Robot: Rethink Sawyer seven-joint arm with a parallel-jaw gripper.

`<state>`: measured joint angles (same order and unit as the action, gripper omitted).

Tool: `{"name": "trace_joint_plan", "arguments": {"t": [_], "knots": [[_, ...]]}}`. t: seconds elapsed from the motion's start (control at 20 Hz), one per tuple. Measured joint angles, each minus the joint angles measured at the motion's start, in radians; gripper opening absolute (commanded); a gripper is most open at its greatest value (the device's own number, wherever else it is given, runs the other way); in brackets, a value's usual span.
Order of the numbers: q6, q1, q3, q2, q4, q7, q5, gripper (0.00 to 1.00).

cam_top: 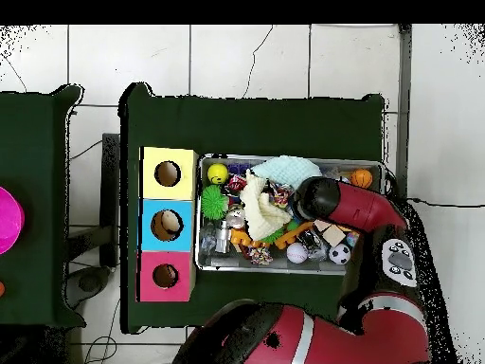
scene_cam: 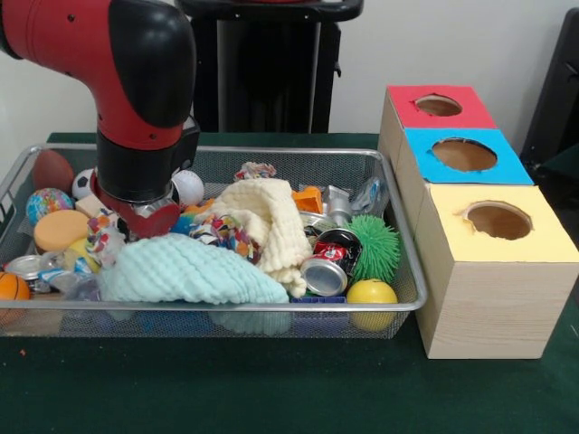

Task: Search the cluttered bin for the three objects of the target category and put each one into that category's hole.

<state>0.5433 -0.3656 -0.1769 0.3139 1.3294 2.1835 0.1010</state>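
Gripper (scene_cam: 137, 220) buried in the bin (scene_cam: 403, 303) clutter beside the mint cloth (scene_cam: 185, 269); finger state cannot be told. Target category apparently unidentifiable. Risk: snagging cloth, dragging neighbours out.

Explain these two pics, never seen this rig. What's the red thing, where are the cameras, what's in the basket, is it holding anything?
The red and black thing is a Sawyer robot arm. One picture looks across the table toward the robot; the other looks straight down from above, turned half round, so the sides swap.

On the green table sits a wire mesh bin full of clutter: a mint green cloth, a cream cloth, a crushed soda can, a spiky green ball, a yellow ball, a small basketball and more toys.

Beside the bin stand three wooden boxes, each with a round hole on top: a red-topped box, a blue-topped box and a yellow-topped box.

The gripper is down in the clutter. The arm hides it, so I cannot tell whether it holds anything.
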Motion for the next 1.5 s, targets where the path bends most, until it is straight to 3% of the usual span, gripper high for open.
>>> {"name": "trace_joint_plan", "arguments": {"t": [0.8,1.5], "knots": [[0.000,-0.001,0.000,0.005,0.005,0.000,-0.002,1.00],[0.100,-0.021,0.000,0.126,0.054,0.000,-0.001,1.00]]}}
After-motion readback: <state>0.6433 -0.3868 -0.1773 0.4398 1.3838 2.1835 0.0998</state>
